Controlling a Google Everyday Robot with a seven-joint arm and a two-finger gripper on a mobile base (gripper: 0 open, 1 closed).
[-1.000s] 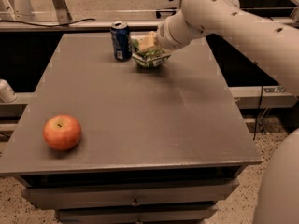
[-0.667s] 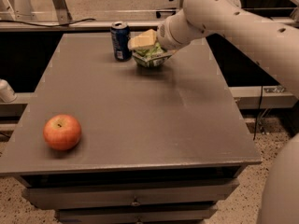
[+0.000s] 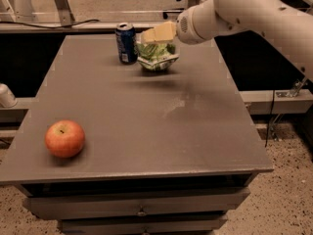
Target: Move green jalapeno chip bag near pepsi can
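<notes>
The green jalapeno chip bag (image 3: 157,58) lies crumpled on the grey table (image 3: 146,131) at the far middle, just right of the pepsi can (image 3: 126,43) and almost touching it. The can is dark blue with a silver top and stands upright. My gripper (image 3: 156,35) hangs just above the bag's top edge, its tan fingers (image 3: 165,31) apart and holding nothing. The white arm reaches in from the upper right.
A red apple (image 3: 65,138) sits near the table's front left corner. Drawers (image 3: 142,209) run under the table's front edge. A rail and metal legs (image 3: 58,4) stand behind the table. Speckled floor lies to the right.
My gripper has lifted up off the chip bag. The bag stays on the table beside the can. The can and the apple have not moved.
</notes>
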